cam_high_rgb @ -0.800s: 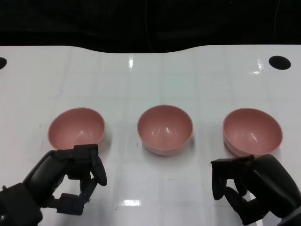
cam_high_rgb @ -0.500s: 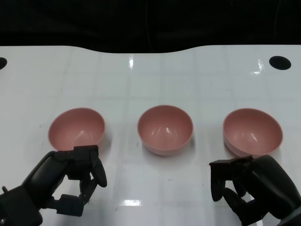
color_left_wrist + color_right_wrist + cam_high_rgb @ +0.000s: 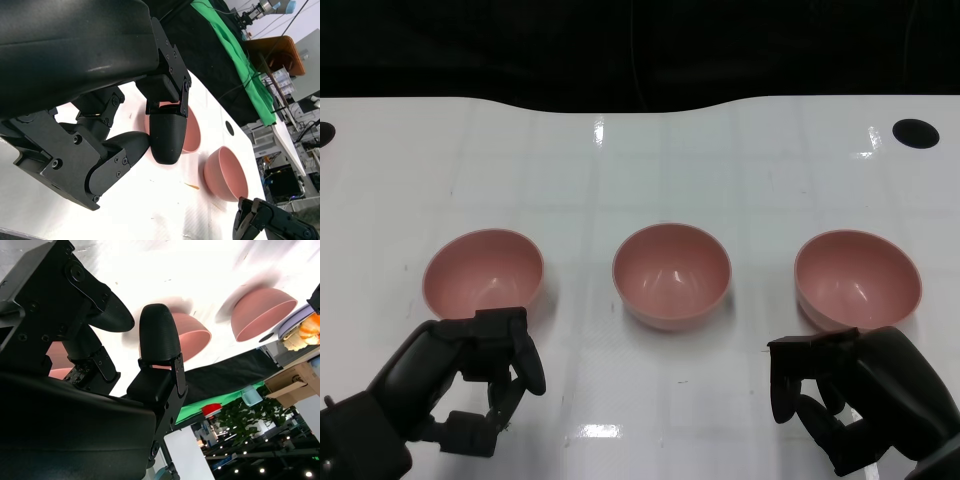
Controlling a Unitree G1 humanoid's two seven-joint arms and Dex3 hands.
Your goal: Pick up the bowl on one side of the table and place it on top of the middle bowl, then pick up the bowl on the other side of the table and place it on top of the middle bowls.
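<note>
Three pink bowls sitting w/ rims up: left bowl (image 3: 482,272) just beyond left hand (image 3: 470,380), right bowl (image 3: 857,279) just beyond right hand (image 3: 845,395), middle bowl (image 3: 671,274) lying btwn. Both hands hovering part-curled, gripping nothing.

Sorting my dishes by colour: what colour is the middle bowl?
Pink, inside and out. The middle bowl shows it best in the head view.

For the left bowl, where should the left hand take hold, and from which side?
Pinch the near rim of the left bowl, coming from the robot's side. It sits upright and open, its rim is the only thin edge, and the left hand is right in front of it.
</note>
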